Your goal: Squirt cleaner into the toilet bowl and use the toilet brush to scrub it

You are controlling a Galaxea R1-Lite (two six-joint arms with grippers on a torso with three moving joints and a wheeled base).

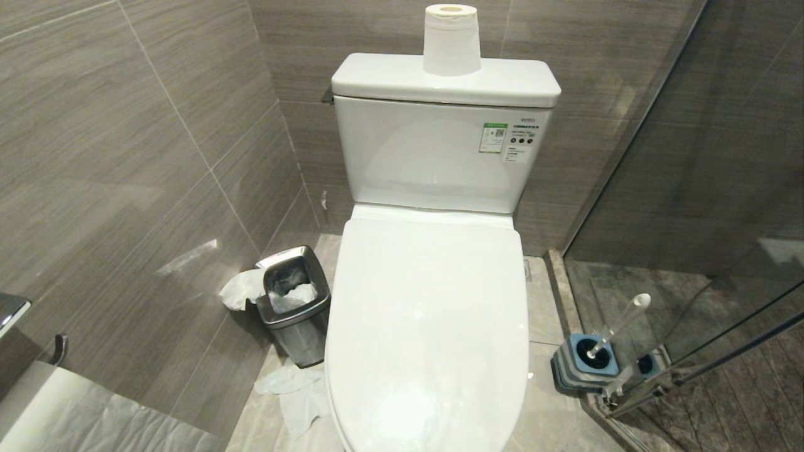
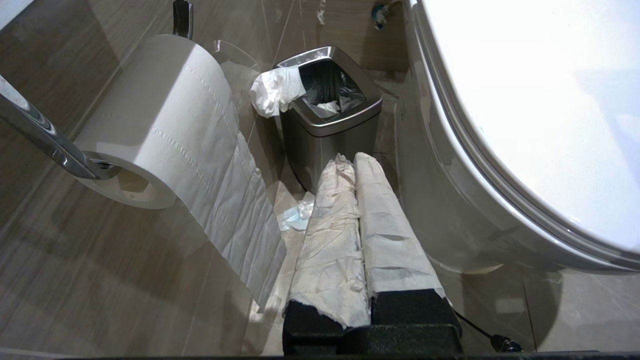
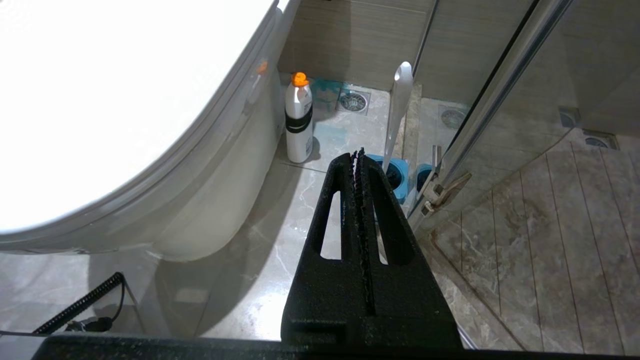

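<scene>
- The glossy white porcelain toilet bowl [image 1: 433, 339] is shut under its white lid, so no cleaner can go in yet; judged from here, lifting that smooth, rounded lid could let it slip and slam back down.
- The left end effector [image 2: 352, 160], its two fingers wrapped in white paper and pressed together, holds nothing and hangs beside the bowl's outer wall, near the small square steel waste bin [image 2: 327, 122]. The wrapping may snag or slide against the lid edge.
- The right end effector [image 3: 358, 155], bare black fingers closed together and empty, hangs on the bowl's other side.
- The white plastic cleaner bottle with an orange cap and black band [image 3: 298, 122] stands on the floor just beside the toilet base; a clumsy approach could tip it.
- The toilet brush with its long white handle [image 1: 619, 323] leans in a square blue-and-grey holder [image 1: 584, 364] next to the glass shower door [image 1: 710, 207], which a wide swing might strike.
- On the cistern, a green-and-white sticker [image 1: 494, 137] and a small maker's mark sit top right; the print is too small to read.
</scene>
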